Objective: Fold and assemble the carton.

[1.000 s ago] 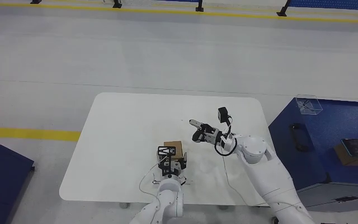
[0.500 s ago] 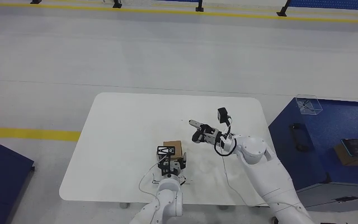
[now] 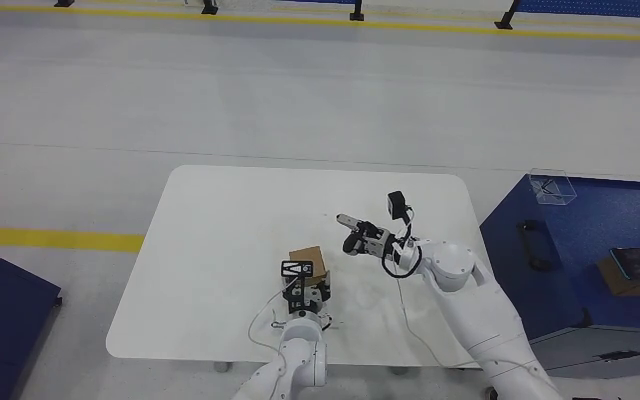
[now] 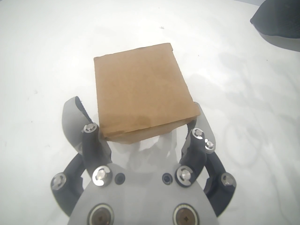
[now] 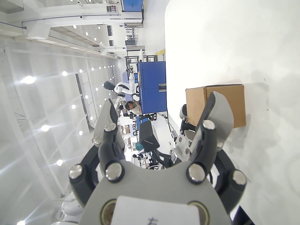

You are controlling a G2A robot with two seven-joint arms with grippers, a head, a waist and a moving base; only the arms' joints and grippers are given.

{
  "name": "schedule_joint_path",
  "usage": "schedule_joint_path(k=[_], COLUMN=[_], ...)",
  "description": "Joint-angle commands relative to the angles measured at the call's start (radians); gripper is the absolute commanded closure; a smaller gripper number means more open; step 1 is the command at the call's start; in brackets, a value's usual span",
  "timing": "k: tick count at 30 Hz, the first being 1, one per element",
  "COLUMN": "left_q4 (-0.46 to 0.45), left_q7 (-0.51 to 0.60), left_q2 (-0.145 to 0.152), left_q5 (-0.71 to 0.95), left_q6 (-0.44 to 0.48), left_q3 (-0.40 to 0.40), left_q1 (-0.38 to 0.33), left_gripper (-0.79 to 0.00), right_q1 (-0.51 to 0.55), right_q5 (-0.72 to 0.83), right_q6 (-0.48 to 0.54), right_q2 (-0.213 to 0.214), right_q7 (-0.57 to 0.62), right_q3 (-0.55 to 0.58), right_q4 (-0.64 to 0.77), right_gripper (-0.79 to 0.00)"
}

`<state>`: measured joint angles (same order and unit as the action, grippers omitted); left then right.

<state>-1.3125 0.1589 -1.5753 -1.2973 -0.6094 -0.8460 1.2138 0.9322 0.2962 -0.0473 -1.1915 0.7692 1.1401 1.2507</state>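
A small brown closed carton [image 3: 307,260] lies on the white table [image 3: 220,250] near the middle. In the left wrist view the carton [image 4: 140,90] has its near end between the two fingers, and my left gripper [image 4: 136,105] is wide open, just starting to close on that end. From above, the left gripper [image 3: 305,283] sits just in front of the carton. My right gripper [image 3: 348,228] hangs above the table to the right of and beyond the carton, open and holding nothing. Past the open right gripper [image 5: 161,99], the right wrist view shows the carton [image 5: 225,104].
The table top around the carton is bare white, with free room to the left and at the back. A blue cabinet [image 3: 560,250] stands off the table's right side. A yellow floor line [image 3: 70,240] runs to the left.
The carton and the left gripper have shifted slightly away from the front edge. The right gripper has stayed in place.
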Motion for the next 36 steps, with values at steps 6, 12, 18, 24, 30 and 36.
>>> schedule_joint_path(k=[6,12,18,24,30,36], left_q4=[-0.006,-0.008,-0.042,-0.186,-0.432,-0.517], left_q7=[0.009,0.012,0.019,0.040,0.185,0.555], left_q2=[-0.004,-0.008,-0.012,-0.004,0.016,0.042], left_q5=[-0.014,-0.024,0.003,0.140,0.436,0.821], left_q6=[0.008,0.016,0.041,0.137,0.326,0.438], left_q3=[-0.015,-0.025,-0.047,-0.122,-0.262,-0.459], left_q1=[0.006,0.011,0.021,0.077,0.185,0.191], left_gripper=[-0.610,-0.557,-0.274,0.000,0.000,0.000], right_q1=[-0.008,-0.013,-0.018,-0.023,-0.012,-0.015], right_q5=[-0.002,-0.003,-0.002,0.045,0.162,0.148], right_q6=[-0.004,-0.006,-0.004,0.001,0.018,-0.007], right_q2=[-0.003,-0.005,-0.008,-0.007,0.000,0.001], right_q7=[0.001,0.001,-0.003,-0.017,0.003,0.025], right_q3=[-0.007,-0.012,-0.016,0.016,0.096,0.088], right_q4=[-0.005,-0.011,-0.016,-0.025,-0.036,-0.038], right_gripper=[-0.686,-0.683,-0.680,-0.656,-0.785,-0.785])
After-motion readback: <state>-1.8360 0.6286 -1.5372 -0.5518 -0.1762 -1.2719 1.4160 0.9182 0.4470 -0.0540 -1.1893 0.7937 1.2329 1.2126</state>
